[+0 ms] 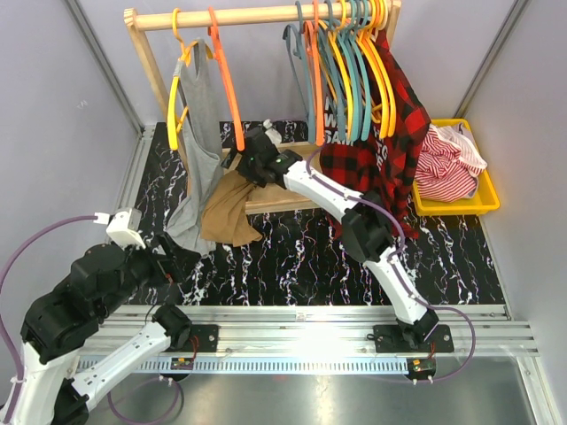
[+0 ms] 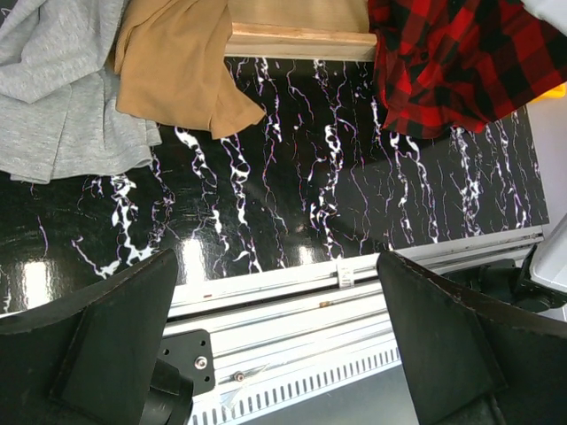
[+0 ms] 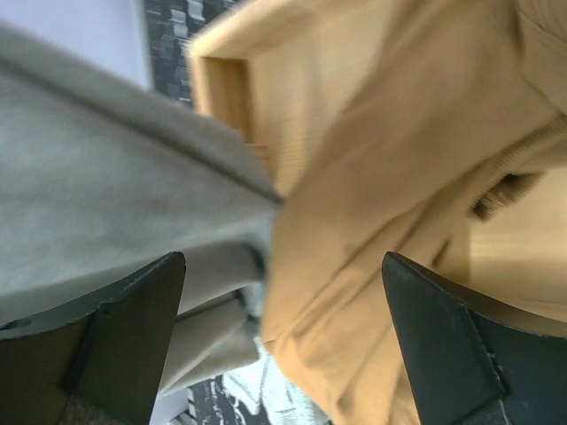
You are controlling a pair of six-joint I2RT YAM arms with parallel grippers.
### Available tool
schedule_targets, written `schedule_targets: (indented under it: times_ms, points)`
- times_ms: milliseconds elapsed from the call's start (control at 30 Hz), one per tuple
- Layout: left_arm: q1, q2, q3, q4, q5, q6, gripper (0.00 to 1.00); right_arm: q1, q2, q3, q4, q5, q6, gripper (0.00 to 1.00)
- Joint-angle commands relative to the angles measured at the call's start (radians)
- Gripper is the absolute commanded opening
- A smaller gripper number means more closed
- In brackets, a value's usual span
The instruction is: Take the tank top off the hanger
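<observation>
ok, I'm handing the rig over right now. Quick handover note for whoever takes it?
Left gripper: open, empty, well above the table at the near left, away from the rack.
Right gripper: open, up against the fabric where the gray tank top meets the tan garment, gripping nothing.
Tank top: on the yellow hanger on the rail, lower end draped onto the table.
Done: nothing removed yet.
Left: grasp the tank top and work its straps off the hanger.

A red checked shirt (image 1: 381,150) hangs at the right of the wooden rail (image 1: 257,15). A yellow tray (image 1: 461,208) holds striped cloth (image 1: 443,168) just beside it.
</observation>
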Motion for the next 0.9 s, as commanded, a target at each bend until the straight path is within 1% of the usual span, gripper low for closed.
schedule_targets:
  times_ms: [0, 100, 167, 267, 300, 333, 367, 400, 433, 467, 500, 567, 600, 667, 700, 733, 767, 800, 833, 867]
  points:
    - [0.000, -0.021, -0.008, 0.029, -0.012, -0.021, 0.99, -0.006, 0.054, 0.111, -0.245, 0.074, 0.083, 1.00]
    - [0.000, -0.040, -0.017, 0.027, -0.020, -0.029, 0.99, -0.011, 0.042, 0.091, -0.294, 0.142, 0.116, 1.00]
    - [-0.001, -0.048, -0.026, 0.022, -0.028, -0.035, 0.99, -0.015, 0.035, 0.059, -0.296, 0.159, 0.134, 1.00]
    - [-0.001, -0.058, -0.039, 0.024, -0.032, -0.038, 0.99, -0.041, 0.058, 0.053, -0.244, 0.077, 0.119, 1.00]
    - [-0.001, -0.057, -0.039, 0.025, -0.034, -0.038, 0.99, -0.050, 0.089, 0.062, -0.210, 0.010, 0.110, 1.00]
    - [-0.001, -0.054, -0.039, 0.025, -0.034, -0.036, 0.99, -0.055, 0.106, 0.071, -0.193, -0.026, 0.087, 1.00]
    - [-0.003, -0.052, -0.039, 0.025, -0.035, -0.035, 0.99, -0.055, 0.127, 0.112, -0.185, -0.057, 0.081, 1.00]
    - [-0.001, -0.052, -0.037, 0.025, -0.034, -0.035, 0.99, -0.057, 0.182, 0.147, -0.190, -0.112, 0.075, 1.00]
    - [-0.003, -0.048, -0.037, 0.025, -0.034, -0.033, 0.99, -0.057, 0.213, 0.234, -0.208, -0.118, 0.068, 1.00]
    - [-0.003, -0.048, -0.039, 0.024, -0.032, -0.033, 0.99, -0.057, 0.247, 0.285, -0.243, -0.141, 0.073, 1.00]
    - [-0.003, -0.049, -0.037, 0.018, -0.034, -0.033, 0.99, -0.057, 0.299, 0.321, -0.282, -0.157, 0.075, 1.00]
    - [-0.003, -0.049, -0.033, 0.012, -0.042, -0.033, 0.99, -0.057, 0.321, 0.346, -0.285, -0.169, 0.087, 1.00]
    - [-0.005, -0.051, -0.031, 0.006, -0.045, -0.033, 0.99, -0.057, 0.315, 0.330, -0.252, -0.175, 0.088, 0.95]
    - [-0.006, -0.054, -0.027, 0.004, -0.052, -0.032, 0.99, -0.060, 0.289, 0.249, -0.186, -0.201, 0.090, 0.87]
    - [-0.008, -0.051, -0.026, 0.002, -0.054, -0.032, 0.99, -0.058, 0.281, 0.228, -0.128, -0.210, 0.088, 0.73]
    - [-0.008, -0.051, -0.025, 0.002, -0.054, -0.032, 0.99, -0.060, 0.272, 0.183, -0.094, -0.224, 0.084, 0.65]
    - [-0.011, -0.048, -0.023, 0.004, -0.057, -0.030, 0.99, -0.063, 0.246, 0.137, -0.030, -0.246, 0.082, 0.40]
    - [-0.012, -0.048, -0.023, 0.004, -0.057, -0.029, 0.99, -0.063, 0.229, 0.137, -0.005, -0.246, 0.082, 0.40]
    - [-0.012, -0.048, -0.022, 0.004, -0.057, -0.027, 0.99, -0.063, 0.207, 0.087, 0.015, -0.237, 0.076, 0.14]
    - [-0.012, -0.046, -0.022, 0.005, -0.058, -0.024, 0.99, -0.066, 0.157, 0.050, 0.040, -0.221, 0.071, 0.06]
